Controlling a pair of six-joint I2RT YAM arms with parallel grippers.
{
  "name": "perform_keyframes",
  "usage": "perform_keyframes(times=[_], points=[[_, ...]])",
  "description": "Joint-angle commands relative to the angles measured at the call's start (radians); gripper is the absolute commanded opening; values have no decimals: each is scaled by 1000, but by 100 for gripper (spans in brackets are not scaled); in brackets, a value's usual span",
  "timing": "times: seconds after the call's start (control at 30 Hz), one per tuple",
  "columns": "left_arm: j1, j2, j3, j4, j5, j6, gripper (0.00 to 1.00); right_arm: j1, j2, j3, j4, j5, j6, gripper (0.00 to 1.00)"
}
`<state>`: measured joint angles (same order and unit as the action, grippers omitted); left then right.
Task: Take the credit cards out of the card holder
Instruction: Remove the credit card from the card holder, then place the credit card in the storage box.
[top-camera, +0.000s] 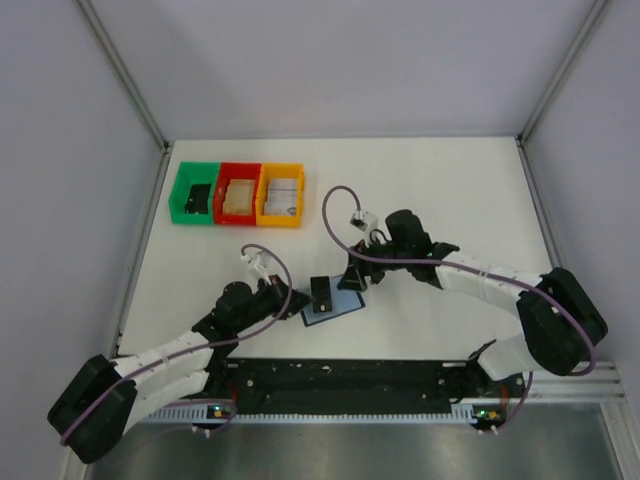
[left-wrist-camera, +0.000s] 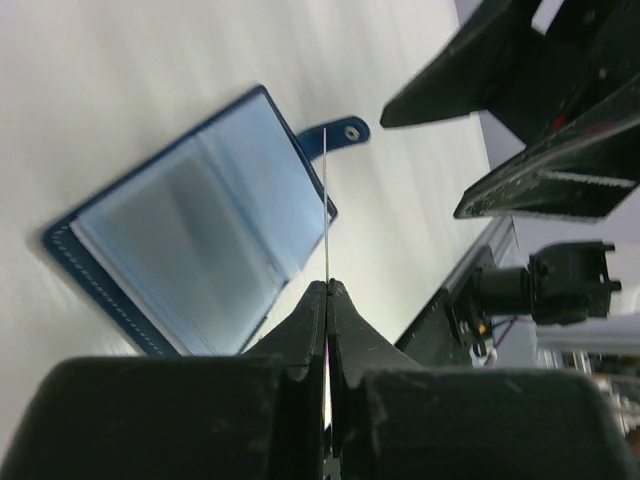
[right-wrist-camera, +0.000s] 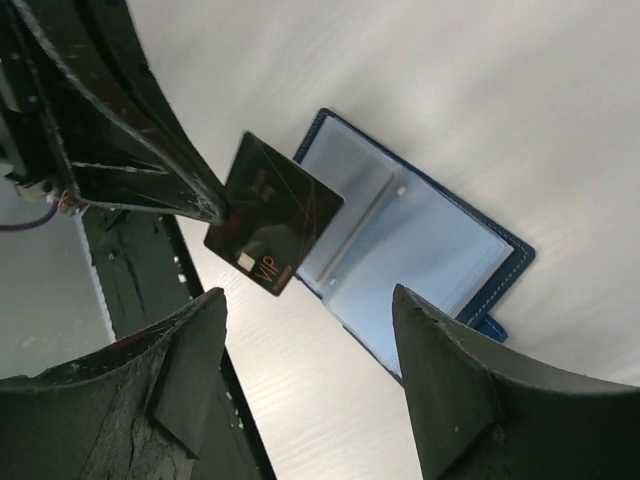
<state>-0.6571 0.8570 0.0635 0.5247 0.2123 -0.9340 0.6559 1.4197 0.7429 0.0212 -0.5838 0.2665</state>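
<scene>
**Hidden or unclear.** In my left wrist view the credit card (left-wrist-camera: 326, 210) shows edge-on as a thin pale line, so its face cannot be read there. Its lower edge is buried between the fingers of my left pincer (left-wrist-camera: 327, 286). My right wrist view gives the card's face (right-wrist-camera: 272, 215), black with the letters VIP, and my left fingertips cover part of one edge. The card holder (right-wrist-camera: 420, 240) is cut off along one edge by my right finger, which also hides most of its snap tab (left-wrist-camera: 340, 132) in that view. The clear sleeves are blurred, and I cannot tell whether more cards sit in them. From above, the contents of the green bin (top-camera: 192, 195), red bin (top-camera: 238, 194) and orange bin (top-camera: 281, 195) are too small to name.

**Position.** The card holder (top-camera: 335, 308) lies open and flat on the white table (top-camera: 450, 200), between my two pincers. My left pincer (top-camera: 300, 297) is clamped on the credit card, which is raised at the holder's edge, its whole face outside the sleeves. My right pincer (right-wrist-camera: 308, 295) hangs above the holder, jaws wide, with nothing gripped.
</scene>
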Motion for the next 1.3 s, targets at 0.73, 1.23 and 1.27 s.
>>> perform_keyframes(times=[0.73, 1.23, 1.27], points=[[2, 60, 176, 120, 424, 244, 0, -12, 73, 223, -296, -518, -437, 0], [4, -406, 59, -8, -22, 184, 68, -1, -152, -69, 566, -277, 235, 0], [2, -409, 61, 0, -14, 182, 68, 4, -162, -88, 606, -246, 266, 0]])
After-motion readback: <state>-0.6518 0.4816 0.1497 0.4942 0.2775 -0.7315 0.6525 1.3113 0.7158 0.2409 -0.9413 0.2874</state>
